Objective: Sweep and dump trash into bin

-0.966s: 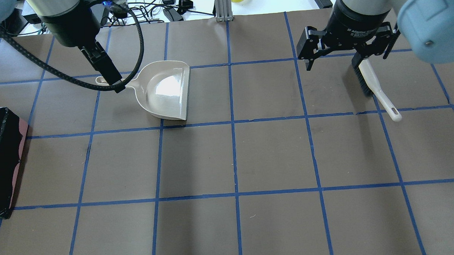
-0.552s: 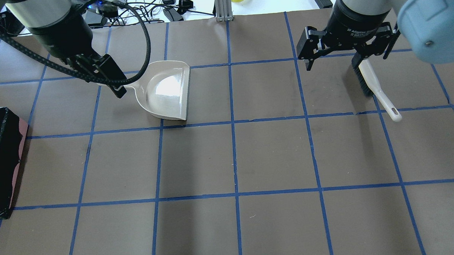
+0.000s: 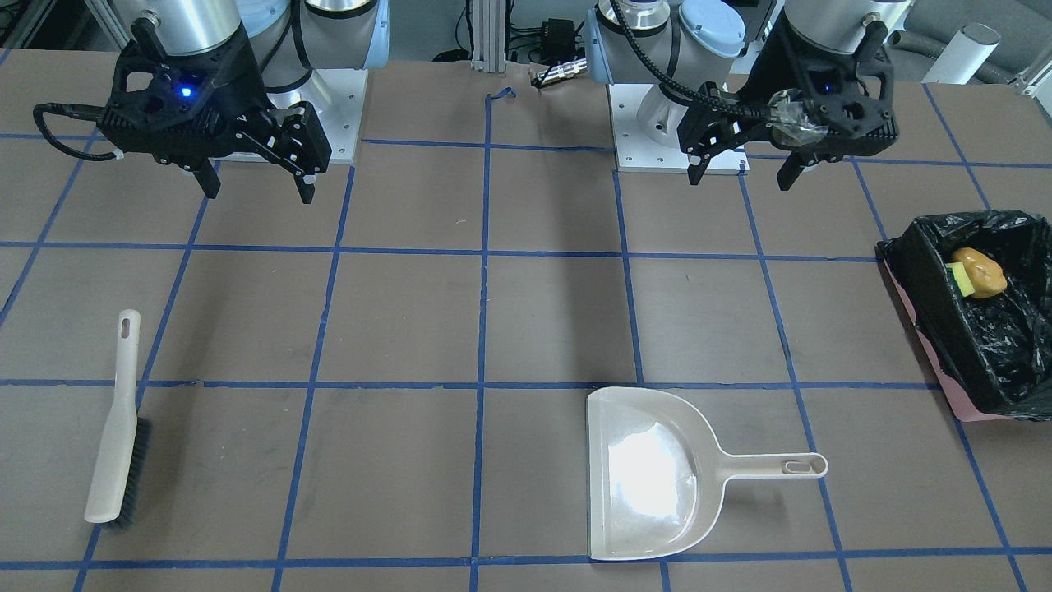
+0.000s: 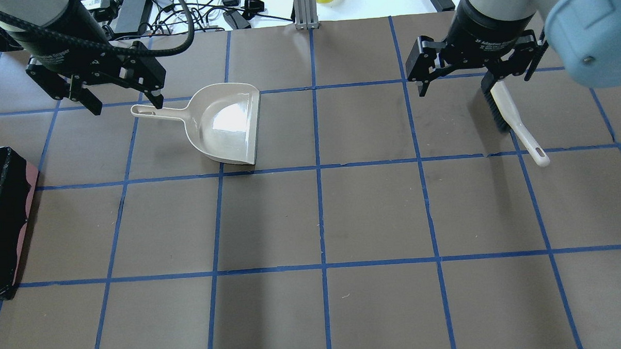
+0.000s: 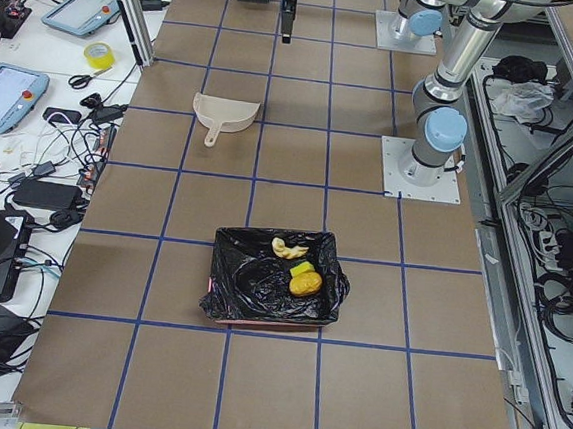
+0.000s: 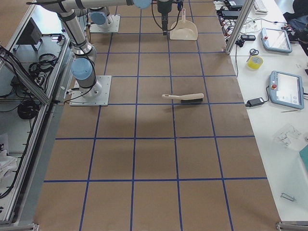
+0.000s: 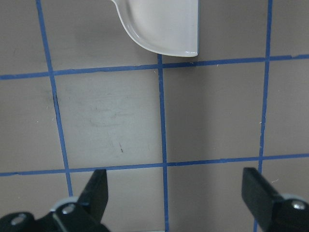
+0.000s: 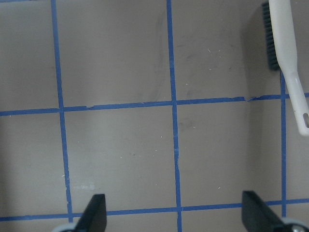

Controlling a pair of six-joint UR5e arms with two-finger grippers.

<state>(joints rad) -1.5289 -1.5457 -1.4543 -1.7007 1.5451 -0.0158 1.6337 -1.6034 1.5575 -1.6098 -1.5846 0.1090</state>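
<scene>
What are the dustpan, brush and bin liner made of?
Dustpan: likely hard plastic, beige and glossy; a bright glare patch shows on its floor.
Brush: a similar beige plastic back with dark bristles, probably synthetic.
Bin liner: thin black plastic film, crinkled and shiny.

1 beige dustpan (image 3: pixel 649 473). 1 hand brush (image 3: pixel 115 427). 1 pink bin (image 3: pixel 1007 374) with a black bag liner. 3 pieces of trash inside it: 1 amber-orange lump (image 3: pixel 982 275), 1 yellow sponge block (image 3: pixel 959 277), 1 tan curled piece (image 5: pixel 289 248). 2 grippers: left gripper (image 3: pixel 740 177), right gripper (image 3: pixel 259 193).
</scene>
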